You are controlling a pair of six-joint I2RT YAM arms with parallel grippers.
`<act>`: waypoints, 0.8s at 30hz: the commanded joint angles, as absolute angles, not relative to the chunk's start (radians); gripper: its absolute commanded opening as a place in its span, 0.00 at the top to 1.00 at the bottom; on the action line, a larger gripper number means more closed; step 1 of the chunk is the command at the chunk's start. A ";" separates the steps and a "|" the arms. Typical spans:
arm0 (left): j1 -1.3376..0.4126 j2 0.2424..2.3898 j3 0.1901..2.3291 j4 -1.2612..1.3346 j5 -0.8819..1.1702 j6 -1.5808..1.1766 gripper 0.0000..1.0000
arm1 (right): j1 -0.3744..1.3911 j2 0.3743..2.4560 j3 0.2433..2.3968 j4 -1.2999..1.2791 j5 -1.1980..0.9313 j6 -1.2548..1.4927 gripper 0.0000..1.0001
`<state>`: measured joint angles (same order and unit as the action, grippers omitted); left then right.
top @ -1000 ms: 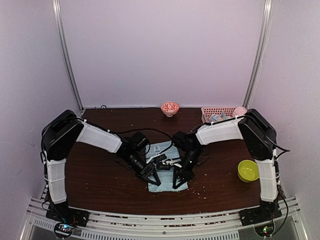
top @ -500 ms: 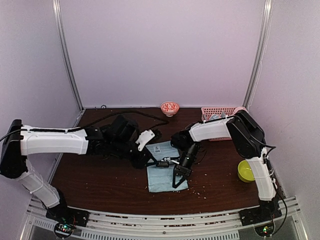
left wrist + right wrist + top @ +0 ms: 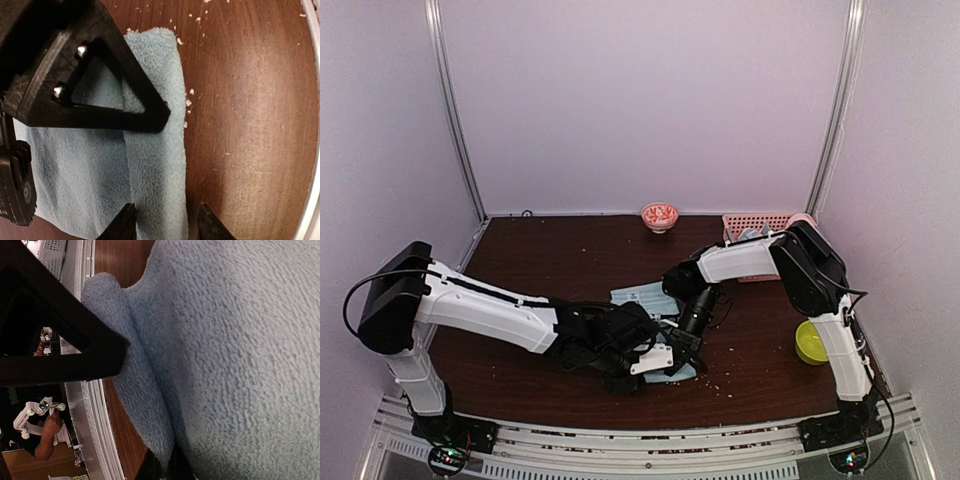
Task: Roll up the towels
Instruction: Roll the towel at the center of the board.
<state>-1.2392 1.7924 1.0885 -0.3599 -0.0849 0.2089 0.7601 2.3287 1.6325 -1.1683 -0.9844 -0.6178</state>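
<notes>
A plain light-blue towel (image 3: 640, 298) lies flat on the dark table, mostly hidden under both arms in the top view. Its near edge is turned over into a narrow roll (image 3: 155, 165). My left gripper (image 3: 167, 222) is open, its tips straddling that rolled edge, one on the cloth and one over bare wood. My right gripper (image 3: 165, 470) is shut, pinching the fold of the towel (image 3: 225, 340). One right finger (image 3: 136, 80) shows above the cloth in the left wrist view. From above, the left gripper (image 3: 658, 362) and right gripper (image 3: 682, 345) sit close together.
A pink lattice basket (image 3: 760, 228) stands at the back right, and a small red-and-white bowl (image 3: 660, 216) at the back middle. A lime-green bowl (image 3: 816, 342) is at the right. Crumbs dot the wood. The table's metal front rail (image 3: 87, 405) runs right beside the towel.
My left arm turned at the towel's near edge, and its gripper opened. The right gripper stayed shut on the towel.
</notes>
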 commanded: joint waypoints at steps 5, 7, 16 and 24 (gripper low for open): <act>-1.241 1.884 1.128 -0.309 -0.097 0.286 0.67 | 0.759 2.439 1.583 -1.080 -0.724 -0.611 0.99; -1.241 1.899 1.135 -0.313 -0.097 0.280 0.68 | 0.759 2.438 1.580 -1.079 -0.725 -0.612 0.99; -1.243 1.884 1.131 -0.318 -0.144 0.274 0.78 | 0.759 2.447 1.587 -1.089 -0.731 -0.621 0.99; -1.233 1.918 1.171 -0.363 0.019 0.252 1.00 | 0.737 2.321 1.618 -1.221 -0.797 -0.739 0.78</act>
<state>-1.2396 1.8839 1.1294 -0.3424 -0.0959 0.2676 0.7525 2.3375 1.6413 -1.2053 -1.0176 -0.6682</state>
